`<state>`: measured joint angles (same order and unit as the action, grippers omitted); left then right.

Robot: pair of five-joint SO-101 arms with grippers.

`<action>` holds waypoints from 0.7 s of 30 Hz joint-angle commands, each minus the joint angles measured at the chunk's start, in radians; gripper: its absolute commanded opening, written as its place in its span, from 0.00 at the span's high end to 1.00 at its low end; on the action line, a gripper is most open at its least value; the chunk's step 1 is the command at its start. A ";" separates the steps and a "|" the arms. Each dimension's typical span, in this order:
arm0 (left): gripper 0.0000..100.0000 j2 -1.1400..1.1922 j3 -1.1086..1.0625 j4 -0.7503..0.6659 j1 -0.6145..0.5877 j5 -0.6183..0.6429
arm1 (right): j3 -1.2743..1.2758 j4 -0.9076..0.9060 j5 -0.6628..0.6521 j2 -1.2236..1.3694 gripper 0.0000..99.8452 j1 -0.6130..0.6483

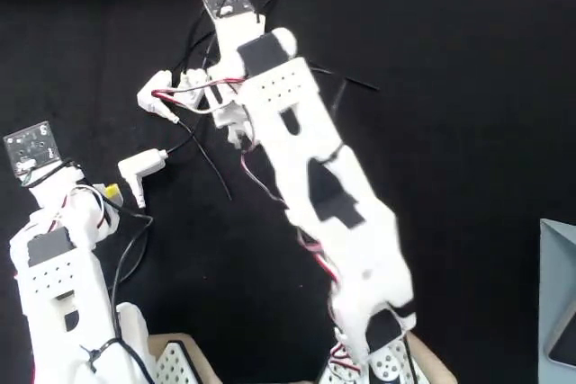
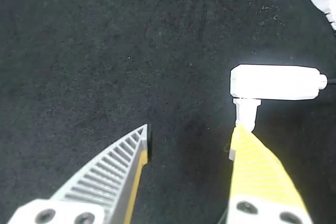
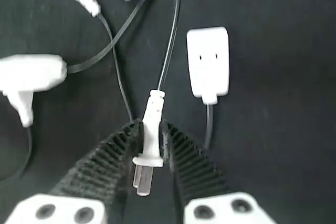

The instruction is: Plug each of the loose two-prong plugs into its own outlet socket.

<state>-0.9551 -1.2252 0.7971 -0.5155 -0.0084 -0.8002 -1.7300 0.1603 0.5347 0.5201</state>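
Seating the two-prong plug (image 3: 149,140) well seemed to call first for a regrip. Its prongs pointed back toward the wrist, while its cord (image 3: 170,40) ran away past the outlet socket (image 3: 208,64), which lay near it on the black tabletop (image 1: 468,87) with both slots showing. The sound approach, in my judgement, was to turn the prongs to face those slots, line them up squarely, and press straight in so that the light socket would not skid. In the lower left of the high view, the left pincer (image 2: 191,129) stood spread wide and held nothing. The tip of its yellow finger (image 2: 252,166) was near, but clear of, the stub of an angled white plug (image 2: 275,82) that lay left of centre in that frame. Farther up, toward the upper left, the right pincer (image 3: 151,129) was pressed onto the two-prong plug's body, pinching it from both sides.
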 commanded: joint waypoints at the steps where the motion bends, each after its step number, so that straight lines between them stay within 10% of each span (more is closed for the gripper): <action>1: 0.75 -0.017 0.002 -0.020 -0.002 0.002 | 0.280 -0.032 -0.028 -0.306 0.99 -0.029; 12: 0.75 -0.017 0.002 -0.018 -0.002 0.002 | 1.248 0.387 -0.183 -0.670 0.99 -0.080; 21: 0.75 -0.017 0.002 -0.017 -0.004 0.002 | 1.508 0.611 -0.186 -0.693 0.99 0.031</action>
<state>-0.9551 -1.2252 0.7971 -0.5155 -0.0084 0.6882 -1.1577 -0.0207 -0.1143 0.5217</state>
